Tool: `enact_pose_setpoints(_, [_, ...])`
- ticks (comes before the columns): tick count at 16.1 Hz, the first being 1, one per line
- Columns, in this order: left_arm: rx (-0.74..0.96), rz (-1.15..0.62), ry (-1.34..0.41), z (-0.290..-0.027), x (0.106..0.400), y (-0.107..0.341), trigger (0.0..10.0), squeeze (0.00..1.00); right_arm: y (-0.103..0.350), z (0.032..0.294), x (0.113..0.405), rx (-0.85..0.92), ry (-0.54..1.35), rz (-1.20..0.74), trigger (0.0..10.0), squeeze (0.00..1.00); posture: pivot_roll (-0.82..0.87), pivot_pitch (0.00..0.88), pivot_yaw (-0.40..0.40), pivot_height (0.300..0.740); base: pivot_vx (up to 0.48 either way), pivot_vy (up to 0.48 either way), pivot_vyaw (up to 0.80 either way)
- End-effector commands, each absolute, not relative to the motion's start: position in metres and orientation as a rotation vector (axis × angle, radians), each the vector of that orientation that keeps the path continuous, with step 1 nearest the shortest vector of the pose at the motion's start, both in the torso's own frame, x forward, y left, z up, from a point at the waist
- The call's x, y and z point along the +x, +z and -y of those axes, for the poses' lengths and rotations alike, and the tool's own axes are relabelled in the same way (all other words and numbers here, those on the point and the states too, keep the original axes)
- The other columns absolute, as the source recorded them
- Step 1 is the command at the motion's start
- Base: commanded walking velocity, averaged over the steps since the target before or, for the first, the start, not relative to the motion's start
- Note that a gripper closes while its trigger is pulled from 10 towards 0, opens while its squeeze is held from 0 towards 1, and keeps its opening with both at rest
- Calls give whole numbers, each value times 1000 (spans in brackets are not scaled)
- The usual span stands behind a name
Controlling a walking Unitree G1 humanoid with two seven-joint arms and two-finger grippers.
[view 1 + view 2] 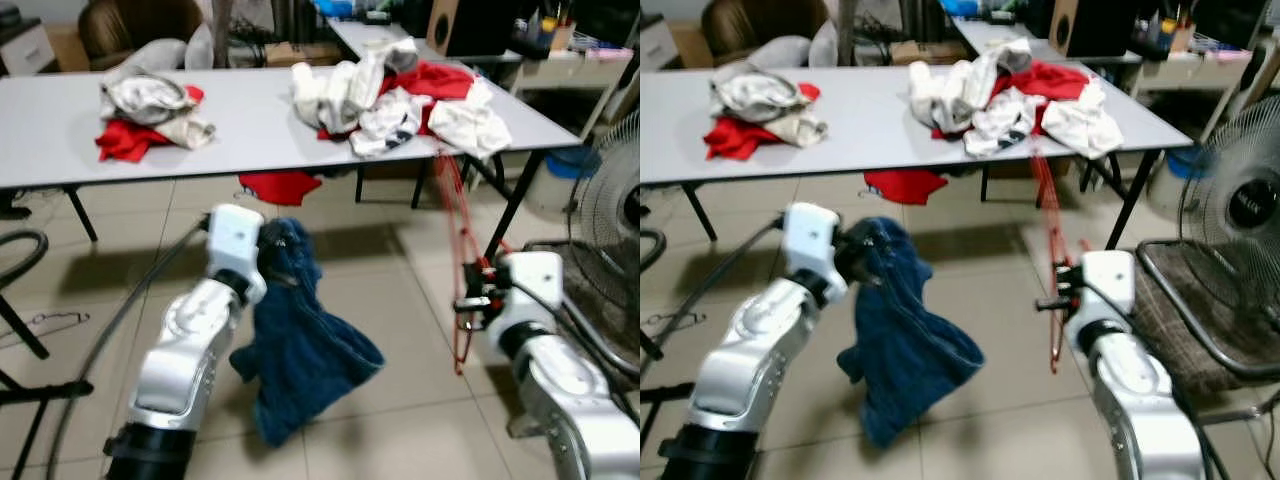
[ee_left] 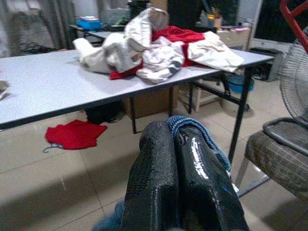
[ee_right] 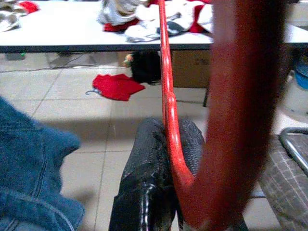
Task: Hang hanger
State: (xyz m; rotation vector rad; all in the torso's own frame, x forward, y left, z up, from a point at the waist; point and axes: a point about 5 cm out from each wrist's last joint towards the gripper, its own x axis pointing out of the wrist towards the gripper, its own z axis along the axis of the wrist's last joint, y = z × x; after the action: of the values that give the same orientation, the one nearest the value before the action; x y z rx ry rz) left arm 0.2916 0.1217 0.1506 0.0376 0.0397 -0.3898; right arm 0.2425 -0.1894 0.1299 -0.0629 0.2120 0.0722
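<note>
A thin red hanger (image 1: 455, 235) stands upright in front of the table's right end, with my right gripper (image 1: 474, 300) shut on its lower part. In the right wrist view the red wire (image 3: 168, 110) runs between the black fingers (image 3: 144, 159). My left gripper (image 1: 272, 250) is shut on the top of a dark blue denim garment (image 1: 300, 350) that dangles above the tiled floor, left of the hanger. The left wrist view has a blue hem (image 2: 192, 126) pinched between its fingers (image 2: 159, 168).
A long white table (image 1: 60, 140) ahead carries two heaps of white and red clothes (image 1: 400, 95). A red cloth (image 1: 280, 185) lies on the floor under it. A fan (image 1: 610, 220) and a padded chair (image 1: 1200, 310) stand at the right. A black hose curves at the left.
</note>
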Motion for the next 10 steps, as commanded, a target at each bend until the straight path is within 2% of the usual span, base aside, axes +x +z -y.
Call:
enact_pose_setpoints(1, [55, 4, -361, -131, 293, 161, 10000, 0, 135, 184, 245, -57, 90, -190, 10000, 0, -26, 0, -6, 740, 364, 0, 0])
enact_pose_setpoints(10, [60, 10, -380, -129, 293, 163, 10000, 0, 135, 182, 245, -62, 92, -181, 10000, 0, -18, 0, -4, 740, 361, 0, 0])
